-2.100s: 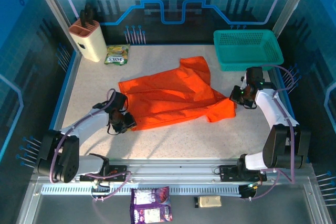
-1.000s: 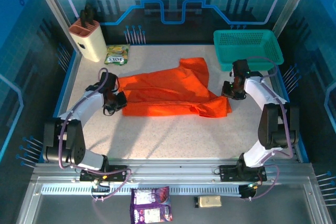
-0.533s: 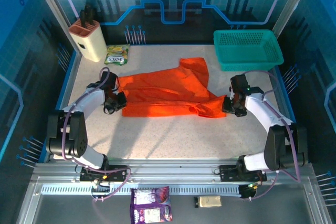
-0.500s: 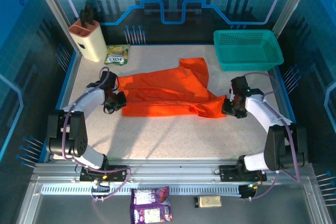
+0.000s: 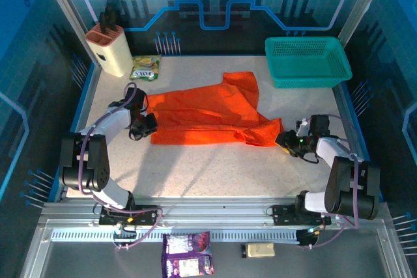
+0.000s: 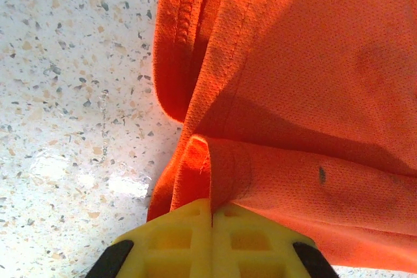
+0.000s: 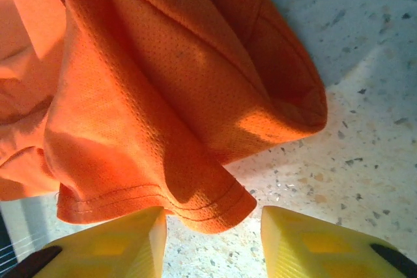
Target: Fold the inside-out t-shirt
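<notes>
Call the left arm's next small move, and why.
Probably open the left gripper and let go. It is pinched shut on the left edge of the inside-out t-shirt, which lies in layers on the table. The right gripper stands open with the cloth lying loose before it. The fold looks laid, so holding on likely gains little.

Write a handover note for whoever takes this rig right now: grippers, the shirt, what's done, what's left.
Left gripper: shut on the left edge of the t-shirt.
Right gripper: open, the shirt's right end at its fingertips, not gripped.
Shirt: wrinkled, mid-way across the table.
Done: apparently doubled over once lengthwise.
Left: flatten the bunched right end, then the remaining folds.
</notes>
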You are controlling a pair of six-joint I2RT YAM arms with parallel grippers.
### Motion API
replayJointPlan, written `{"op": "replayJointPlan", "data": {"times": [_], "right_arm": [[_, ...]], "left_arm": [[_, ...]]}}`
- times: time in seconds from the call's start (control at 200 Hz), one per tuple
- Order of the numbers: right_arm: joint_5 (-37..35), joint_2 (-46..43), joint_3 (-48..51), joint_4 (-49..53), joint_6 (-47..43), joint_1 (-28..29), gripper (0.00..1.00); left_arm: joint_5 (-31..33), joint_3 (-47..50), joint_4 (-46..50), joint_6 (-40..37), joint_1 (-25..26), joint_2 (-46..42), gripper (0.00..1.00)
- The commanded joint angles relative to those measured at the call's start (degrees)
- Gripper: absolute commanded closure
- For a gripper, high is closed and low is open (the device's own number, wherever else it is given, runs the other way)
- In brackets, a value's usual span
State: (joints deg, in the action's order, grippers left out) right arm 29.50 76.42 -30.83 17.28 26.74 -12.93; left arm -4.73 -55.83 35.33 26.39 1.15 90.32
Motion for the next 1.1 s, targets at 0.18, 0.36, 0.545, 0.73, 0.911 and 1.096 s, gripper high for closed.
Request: {"op": "replayJointPlan", "data": {"times": [0.18, 0.36, 0.545, 0.73, 0.911, 1.096], "right_arm": [[7.23, 3.31, 2.57, -9.90, 2.34, -3.25, 0.52], [11.09, 6.11, 3.15, -13.44, 2.98, -3.24, 0.50], [12.75, 9.15, 2.97, -15.08, 3.65, -3.29, 0.49], [13.67, 8.86, 4.01, -17.12, 5.08, -3.31, 0.53], [13.35, 6.37, 4.13, -15.13, 4.66, -4.01, 0.59], [12.39, 5.05, 2.88, -11.39, 2.97, -4.29, 0.65]], "left_arm": [[0.37, -2.44, 1.41, -1.47, -0.80, 0.82, 1.00], [0.14, -2.79, 1.17, -1.12, -0.80, 1.22, 1.00], [0.02, -3.40, 1.31, -1.13, -0.81, 1.52, 1.00], [0.15, -3.72, 1.41, -1.08, -0.84, 1.70, 1.00], [0.07, -3.84, 1.27, -0.99, -0.80, 1.79, 1.00], [-0.15, -3.93, 1.04, -0.90, -0.81, 2.18, 1.00]]}}
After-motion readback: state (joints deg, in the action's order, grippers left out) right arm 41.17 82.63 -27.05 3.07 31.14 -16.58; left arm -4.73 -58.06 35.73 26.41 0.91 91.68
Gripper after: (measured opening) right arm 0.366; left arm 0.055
